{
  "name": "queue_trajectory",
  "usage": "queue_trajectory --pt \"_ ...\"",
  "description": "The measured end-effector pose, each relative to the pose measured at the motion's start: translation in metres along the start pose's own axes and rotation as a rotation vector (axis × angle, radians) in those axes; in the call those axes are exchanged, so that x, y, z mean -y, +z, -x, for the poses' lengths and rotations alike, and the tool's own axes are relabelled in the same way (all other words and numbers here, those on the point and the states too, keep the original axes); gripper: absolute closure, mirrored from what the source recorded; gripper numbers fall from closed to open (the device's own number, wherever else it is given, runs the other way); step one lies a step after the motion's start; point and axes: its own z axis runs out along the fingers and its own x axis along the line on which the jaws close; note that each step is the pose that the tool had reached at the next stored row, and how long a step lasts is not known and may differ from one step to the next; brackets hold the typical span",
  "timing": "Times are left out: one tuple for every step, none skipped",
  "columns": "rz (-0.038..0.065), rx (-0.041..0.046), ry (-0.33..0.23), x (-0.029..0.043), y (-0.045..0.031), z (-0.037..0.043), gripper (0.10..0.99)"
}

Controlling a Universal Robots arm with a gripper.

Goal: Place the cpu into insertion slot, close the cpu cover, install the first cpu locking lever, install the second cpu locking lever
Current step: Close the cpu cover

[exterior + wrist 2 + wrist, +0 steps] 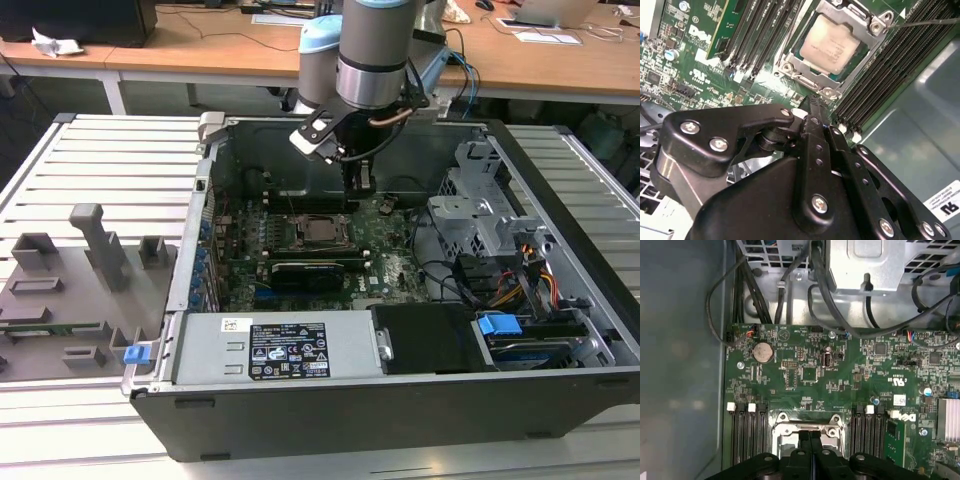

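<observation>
The cpu (830,44) lies silver face up in the insertion slot (791,64), and it also shows in the exterior view as the cpu (320,232) in the middle of the motherboard. The cpu cover (871,26) lies flat around the chip as a silver frame. From the socket's corner a thin lever rod (932,21) sticks out sideways. My gripper (811,100) hovers shut and empty just beside the socket's edge, over the memory slots. In the first wrist view the gripper (810,433) overlaps the cover (785,428). In the exterior view the gripper (360,183) hangs at the socket's back right.
The open computer case (200,250) walls in the board. A black card (305,272) lies in front of the socket, with a power supply (285,345) nearer. A drive cage (480,200) and cables (790,270) stand on the exterior view's right. Grey fixtures (95,245) sit outside the case.
</observation>
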Motion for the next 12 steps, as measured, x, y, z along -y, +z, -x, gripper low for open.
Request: queue_trajectory --pt "0.000 -0.0001 0.000 0.0051 0.0011 -0.0003 0.980" --pt "0.000 -0.0001 0.000 0.0074 0.0015 -0.0004 0.980" --pt "0.000 -0.0002 0.000 0.0088 0.0019 -0.0005 0.980" --pt "0.000 -0.0001 0.000 0.0090 0.0023 -0.0005 0.980" --pt "0.000 -0.0001 0.000 0.0092 0.0028 -0.0005 0.980" --pt "0.000 -0.0001 0.000 0.0095 0.0037 -0.0005 0.980" --pt "0.000 -0.0001 0.000 0.0103 0.0049 -0.0005 0.980" --pt "0.000 -0.0002 0.000 0.0115 0.0062 -0.0005 0.980" --pt "0.000 -0.0001 0.000 0.0132 0.0074 -0.0005 0.980" --pt "0.000 0.0000 0.000 0.0164 0.0085 -0.0006 0.980" --pt "0.000 -0.0001 0.000 0.0193 0.0093 -0.0007 0.980" --pt "0.000 -0.0001 0.000 0.0226 0.0101 -0.0008 0.980"
